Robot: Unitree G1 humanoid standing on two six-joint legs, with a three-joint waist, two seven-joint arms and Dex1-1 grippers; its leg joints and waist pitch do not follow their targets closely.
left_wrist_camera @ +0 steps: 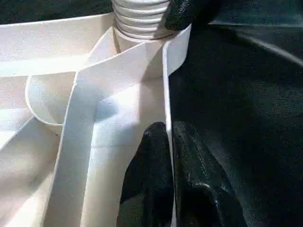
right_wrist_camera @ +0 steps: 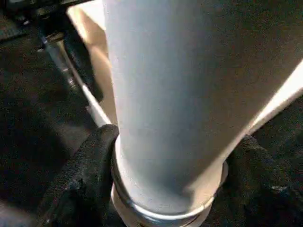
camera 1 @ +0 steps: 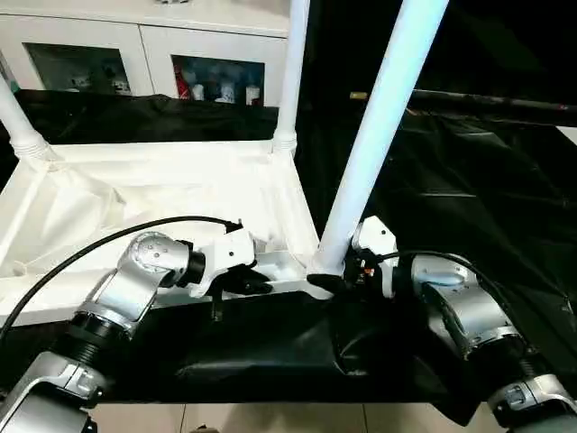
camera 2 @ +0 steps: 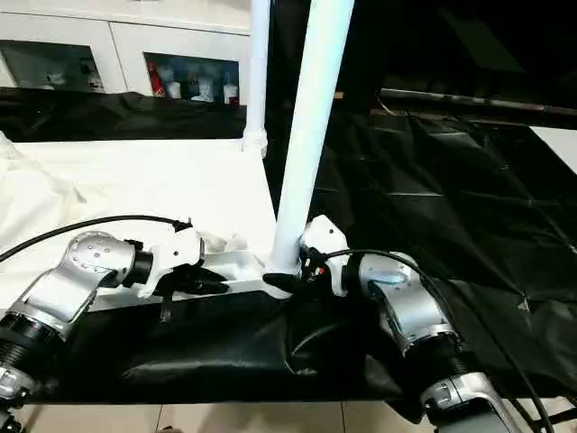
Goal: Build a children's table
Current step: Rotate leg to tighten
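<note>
The upturned table top (camera 1: 180, 194) lies on the black tabletop (camera 1: 469, 189). Its near rim is pinched by the left end effector (left_wrist_camera: 169, 142), while the right end effector (right_wrist_camera: 165, 189) is clamped around the leg (camera 1: 379, 126) at the corner socket. Seating appears underway; downward twisting is likely needed next.

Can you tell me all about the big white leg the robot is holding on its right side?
The near leg is a long, round, smooth white plastic tube, leaning slightly. Its ringed bottom end sits at the near right corner of the upside-down tabletop. The right gripper clasps its base, one black finger on each side.
</note>
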